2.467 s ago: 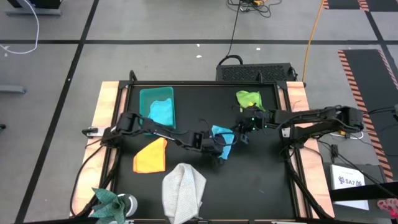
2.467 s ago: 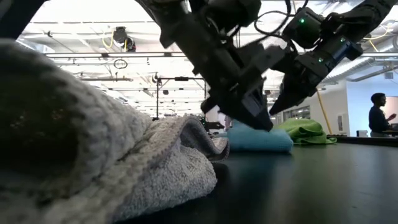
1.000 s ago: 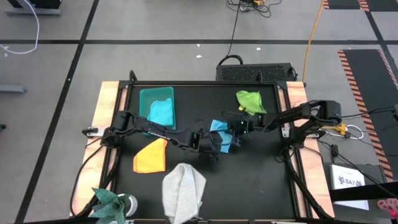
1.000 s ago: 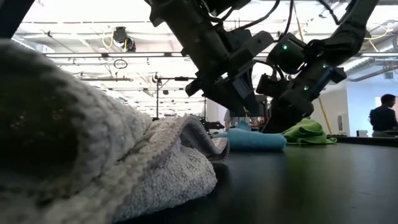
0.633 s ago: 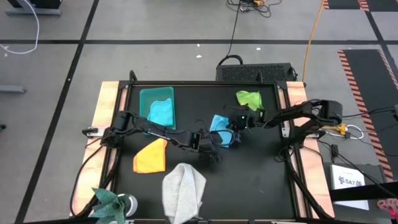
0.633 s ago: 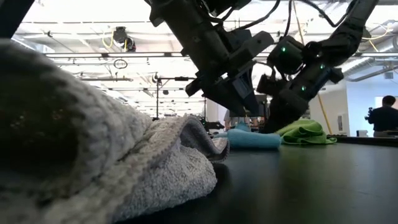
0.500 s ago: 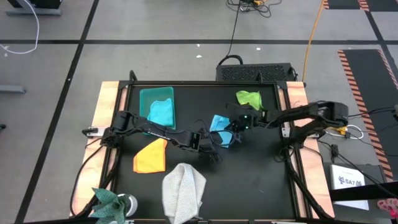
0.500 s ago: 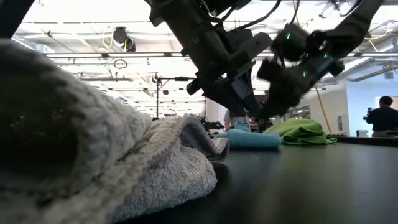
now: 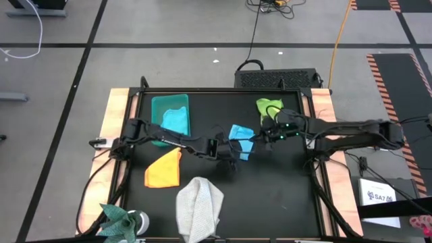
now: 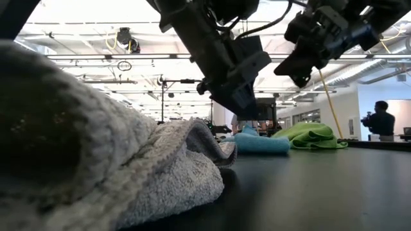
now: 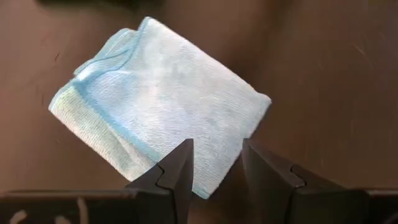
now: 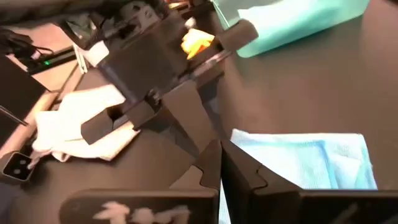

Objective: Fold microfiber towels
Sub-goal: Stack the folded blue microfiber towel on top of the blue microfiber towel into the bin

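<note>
The left hand point(image 9: 244, 150) hovers just above the light blue towel point(image 9: 240, 133), its two dark fingers point(image 11: 177, 171) apart with nothing between them. A second ago this hand sat lower and closer over the cloth. The right hand point(image 9: 268, 132) has its fingers pressed together, empty; it has lifted away from the light blue towel and now hangs clear of the counter point(image 9: 283, 182), near the lime green towel point(image 9: 268, 108).

The light blue towel lies folded into a compact rectangle on the dark counter, mid-surface. Its weave is a fine looped pile with a stitched border point(image 11: 127, 134); one corner shows layered edges.

The lime green towel point(image 10: 309, 136) rests crumpled toward the far edge. The orange-yellow towel point(image 9: 164, 169) lies flat, roughly a folded wedge. The light grey towel point(image 9: 200, 206) is a loose, coarse-knit heap at the near edge. The teal towel point(image 9: 119, 219) is bunched at the near left corner. A rigid teal bin point(image 9: 158, 104) holds another blue cloth point(image 9: 176, 121).
</note>
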